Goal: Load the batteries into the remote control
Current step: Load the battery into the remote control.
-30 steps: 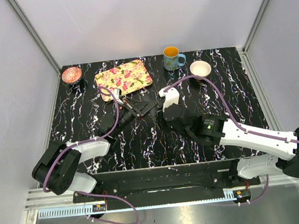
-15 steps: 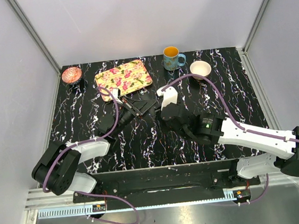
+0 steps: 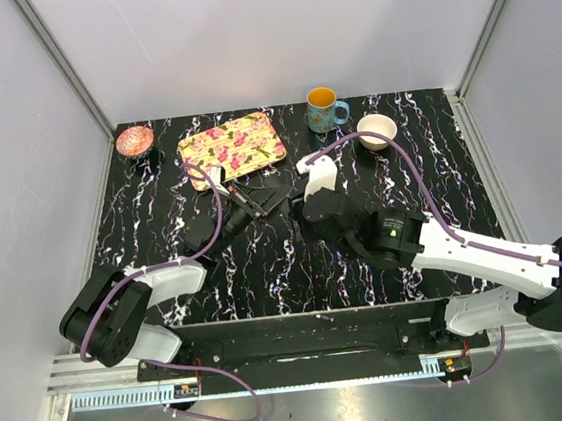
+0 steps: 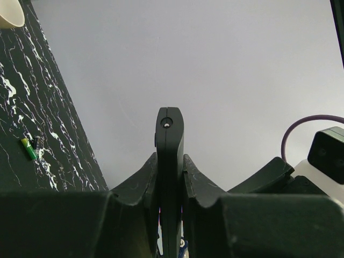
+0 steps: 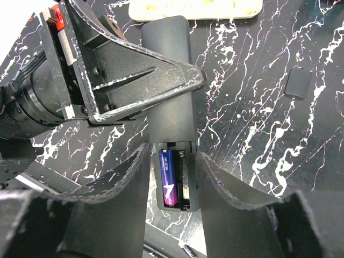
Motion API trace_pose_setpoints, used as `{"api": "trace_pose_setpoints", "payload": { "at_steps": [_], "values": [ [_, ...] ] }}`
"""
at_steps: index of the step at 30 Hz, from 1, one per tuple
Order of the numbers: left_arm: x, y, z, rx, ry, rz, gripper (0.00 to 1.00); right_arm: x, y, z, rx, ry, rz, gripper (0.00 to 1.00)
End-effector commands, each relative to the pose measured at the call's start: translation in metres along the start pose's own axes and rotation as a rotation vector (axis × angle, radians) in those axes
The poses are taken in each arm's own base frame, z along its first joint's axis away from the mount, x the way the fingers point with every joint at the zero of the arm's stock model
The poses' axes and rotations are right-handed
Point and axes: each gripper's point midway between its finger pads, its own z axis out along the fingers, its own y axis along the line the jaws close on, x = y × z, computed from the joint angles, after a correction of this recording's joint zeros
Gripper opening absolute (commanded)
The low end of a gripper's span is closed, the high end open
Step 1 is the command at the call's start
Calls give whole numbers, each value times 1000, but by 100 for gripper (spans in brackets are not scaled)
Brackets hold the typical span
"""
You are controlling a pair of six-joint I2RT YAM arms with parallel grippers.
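The black remote control (image 5: 166, 80) is held by my left gripper (image 3: 248, 202), whose fingers (image 5: 134, 70) clamp across its middle. In the left wrist view the remote (image 4: 169, 145) stands edge-on between the shut jaws of the left gripper (image 4: 169, 161). Its battery bay is open. One blue-to-magenta battery (image 5: 167, 177) lies in the left slot; the right slot shows a bare spring. My right gripper (image 5: 173, 155) is open, its jaws on either side of the bay end, holding nothing. It sits just right of the left gripper in the top view (image 3: 299, 209).
A small black cover piece (image 5: 298, 83) lies on the marbled table. A small green stick (image 4: 28, 149) lies on the table. At the back are a floral tray (image 3: 232, 145), a mug (image 3: 325, 110), a cream bowl (image 3: 376, 129) and a pink bowl (image 3: 135, 140).
My right arm has risen a little, opening its gripper near the remote in the left gripper. The left arm has not moved.
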Motion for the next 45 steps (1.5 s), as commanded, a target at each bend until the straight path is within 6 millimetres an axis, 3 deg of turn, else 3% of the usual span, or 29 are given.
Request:
{"api": "trace_pose_setpoints", "payload": {
  "at_steps": [1,4,6,9,10,14,16,17,18,25,29,45],
  "values": [
    [-9,-54,-3,209,-36,49,0,-38,-6,-22,11,-95,46,49],
    [-8,-54,-3,212,-36,46,0,-52,-11,-39,-12,-136,100,52],
    [-10,-55,-2,214,-43,48,0,-51,-13,-47,-30,-126,129,54],
    [-13,-58,-1,229,-55,54,0,-37,-9,-48,-67,-54,183,67],
    [-13,-58,-1,231,-54,53,0,-33,-7,-48,-72,-32,213,79],
    [-15,-69,2,269,-55,58,0,-17,-5,-49,-141,63,306,89],
    [-15,-71,2,279,-53,60,0,-22,-15,-45,-156,76,398,89],
    [-15,-74,2,287,-54,61,0,-11,-9,-45,-207,134,418,89],
    [-16,-75,1,295,-56,62,0,-16,-17,-40,-212,127,460,89],
    [-15,-81,4,318,-43,68,0,1,-2,-26,-364,263,602,89],
    [-14,-80,3,316,-39,70,0,-7,10,-22,-435,259,646,89],
    [-12,-85,-1,339,-29,83,0,-1,-3,-2,-419,285,748,75]
  ]
}}
